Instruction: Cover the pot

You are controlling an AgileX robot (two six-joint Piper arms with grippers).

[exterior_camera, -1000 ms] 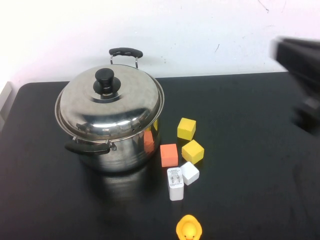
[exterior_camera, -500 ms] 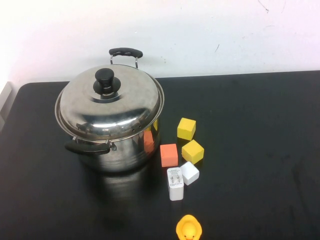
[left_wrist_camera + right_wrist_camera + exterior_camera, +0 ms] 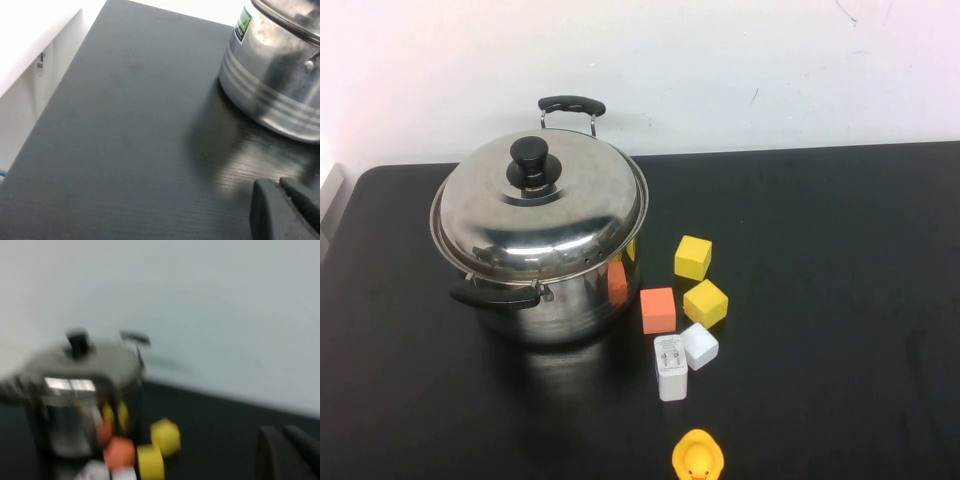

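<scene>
The large steel pot (image 3: 570, 300) stands at the back left of the black table, with the domed steel lid (image 3: 545, 215) and its black knob (image 3: 529, 157) sitting on its rim. Neither arm shows in the high view. In the left wrist view my left gripper (image 3: 279, 186) hangs shut and empty over the bare table, off to the side of the pot (image 3: 270, 95). In the right wrist view my right gripper (image 3: 282, 432) is shut and empty, raised and well away from the covered pot (image 3: 75, 405).
To the right of the pot lie two yellow cubes (image 3: 693, 257) (image 3: 705, 302), an orange cube (image 3: 658, 310), a white cube (image 3: 700, 345) and a white charger (image 3: 670, 368). A rubber duck (image 3: 698, 457) sits at the front edge. The table's left edge (image 3: 65, 80) is near.
My right arm, seen blurred at the right edge one second ago, has left the high view. The pot, the lid and the small objects have not moved.
</scene>
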